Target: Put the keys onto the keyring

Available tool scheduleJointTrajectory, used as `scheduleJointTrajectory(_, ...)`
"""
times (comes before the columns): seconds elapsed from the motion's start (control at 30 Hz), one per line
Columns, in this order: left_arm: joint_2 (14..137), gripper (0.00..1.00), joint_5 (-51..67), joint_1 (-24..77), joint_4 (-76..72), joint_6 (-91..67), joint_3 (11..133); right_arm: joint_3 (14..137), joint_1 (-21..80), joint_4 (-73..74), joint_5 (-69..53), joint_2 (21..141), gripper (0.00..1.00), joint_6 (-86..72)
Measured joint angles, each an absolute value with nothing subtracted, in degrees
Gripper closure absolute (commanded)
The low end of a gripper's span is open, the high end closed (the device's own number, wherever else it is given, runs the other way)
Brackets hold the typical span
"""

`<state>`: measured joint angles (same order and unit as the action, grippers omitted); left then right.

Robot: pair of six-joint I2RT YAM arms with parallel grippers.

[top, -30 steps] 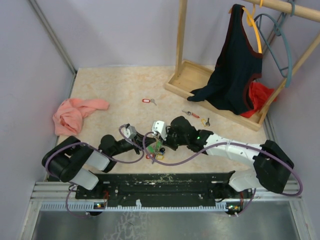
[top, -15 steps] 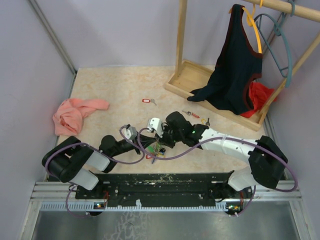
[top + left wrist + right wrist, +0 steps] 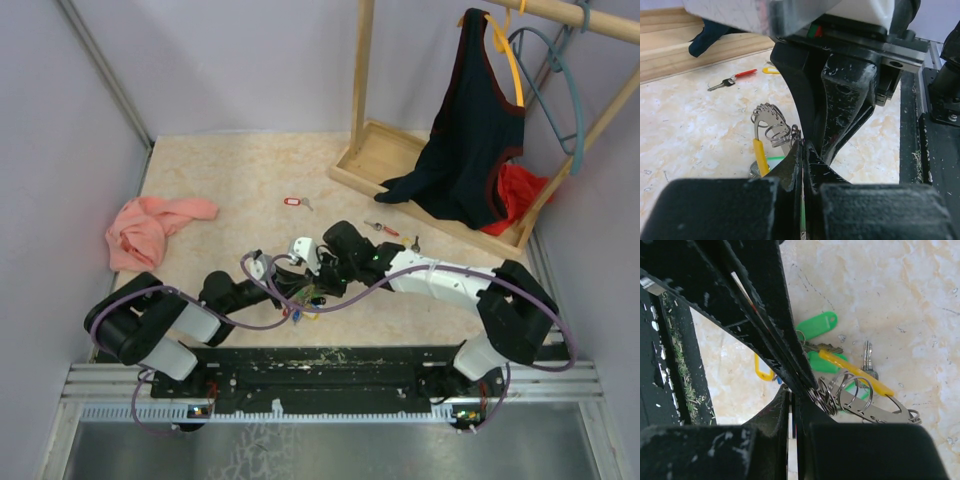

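The keyring (image 3: 860,405) stretches above the table (image 3: 900,300), away from the pinching left hand (image 3: 802,147). Right hand (image 3: 791,392) pressed together, its catch visible.

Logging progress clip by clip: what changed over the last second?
The right gripper swung left toward the left gripper, carrying the keyring bunch left with it. The left gripper, loose keys and pink cloth stayed put.

Left gripper (image 3: 803,150) and right gripper (image 3: 791,397), both closed, meet tip-to-tip.
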<state>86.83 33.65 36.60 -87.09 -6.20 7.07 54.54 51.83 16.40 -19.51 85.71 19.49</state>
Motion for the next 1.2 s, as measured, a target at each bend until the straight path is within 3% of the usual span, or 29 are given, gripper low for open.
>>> scheduleJointTrajectory(0.5, 86.2, 1.00, 32.1, 36.7, -87.1, -5.4, 5.8, 53.9, 49.4, 16.4, -16.1, 82.2, 1.00, 20.3)
scheduleJointTrajectory(0.73, 86.3, 0.73, 31.9, 36.9, -87.2, -4.8, 5.3, 53.9, 49.3, 16.3, -14.8, 78.2, 1.00, 22.1)
scheduleJointTrajectory(1.2, 89.3, 0.66, 34.3, 36.9, -87.2, -4.5, 6.2, 54.5, 49.3, 18.6, -15.1, 78.0, 1.00, 26.6)
